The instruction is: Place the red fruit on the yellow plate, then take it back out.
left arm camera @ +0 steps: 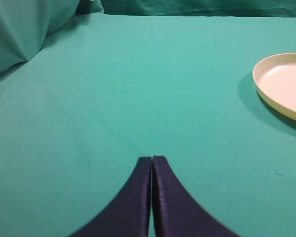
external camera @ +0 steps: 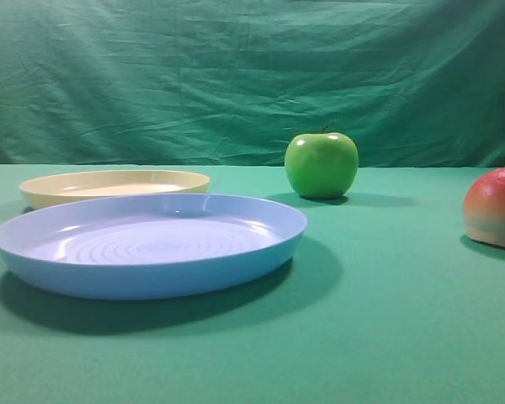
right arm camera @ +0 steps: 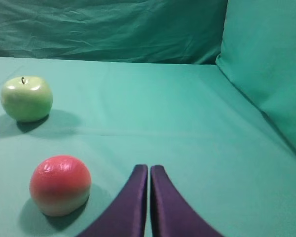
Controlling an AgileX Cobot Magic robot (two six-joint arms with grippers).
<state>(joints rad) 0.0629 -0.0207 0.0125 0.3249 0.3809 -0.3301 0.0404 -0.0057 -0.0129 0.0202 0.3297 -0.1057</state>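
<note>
Exterior high view: the red fruit point(external camera: 495, 208) sits at the right edge of the frame, partly cut off by it, resting on the green cloth point(external camera: 387, 320). The yellow plate point(external camera: 109, 187) lies at the left, directly behind the blue plate point(external camera: 151, 252), whose far rim overlaps it in this view; whether the two rims touch cannot be told. The green apple point(external camera: 321, 164) stands upright at centre, well apart from both plates and from the fruit. You see bare cloth between the blue plate's right rim and the fruit.

Right wrist view: your right gripper point(right arm camera: 149, 170) appears at the bottom centre, jaws pressed together and holding nothing. The fruit lies at lower left, just beside the fingers and apart from them; the apple stands beyond it at upper left. Cloth lies open ahead and to the right, up to the draped backdrop point(right arm camera: 266, 64).

Left wrist view: your left gripper point(left arm camera: 151, 160) likewise shows jaws closed on nothing, over bare cloth. The yellow plate's rim enters at the right edge.
</note>
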